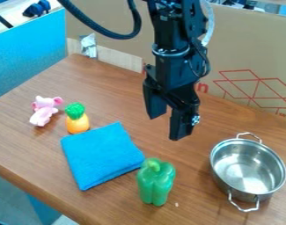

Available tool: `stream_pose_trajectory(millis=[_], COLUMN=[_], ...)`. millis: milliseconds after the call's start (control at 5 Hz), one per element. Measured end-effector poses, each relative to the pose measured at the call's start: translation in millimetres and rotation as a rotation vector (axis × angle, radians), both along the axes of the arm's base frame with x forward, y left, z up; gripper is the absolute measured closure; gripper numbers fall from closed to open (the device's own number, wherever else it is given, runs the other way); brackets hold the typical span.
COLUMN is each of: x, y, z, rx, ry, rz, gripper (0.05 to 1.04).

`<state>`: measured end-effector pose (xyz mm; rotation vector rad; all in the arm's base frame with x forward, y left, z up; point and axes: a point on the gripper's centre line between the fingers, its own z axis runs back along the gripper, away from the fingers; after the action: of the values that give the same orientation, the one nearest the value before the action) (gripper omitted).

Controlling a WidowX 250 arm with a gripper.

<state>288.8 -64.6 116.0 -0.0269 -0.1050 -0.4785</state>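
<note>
A metal pot [249, 169] with two handles sits at the near right of the wooden table [104, 92], and a green pepper [155, 182] stands near the front, to its left. Just behind the pepper lies a folded blue cloth [100, 154]. Farther back are a yellow-orange pineapple toy [78, 121] and a pink plush toy [44, 110]. The gripper [166, 127] hangs over the table, its fingers apart, holding nothing, before a cardboard panel [251, 57].

Blue cloth [102, 155], green pepper [155, 182], pink toy [44, 110], silver pot [247, 169], brown wood-grained table [104, 81].
</note>
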Motion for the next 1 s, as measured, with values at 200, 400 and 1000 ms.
stream_pose_trajectory(millis=[200,400,1000], x=[-2,-12,-39], y=[-1,-7,-23], z=[-7.3,-18.2,-34.8], rx=[0.004,-0.010,0.096], ry=[0.026,0.047,0.097], rz=[-0.003,-0.035,-0.209], gripper=[0.081,0.081,0.081])
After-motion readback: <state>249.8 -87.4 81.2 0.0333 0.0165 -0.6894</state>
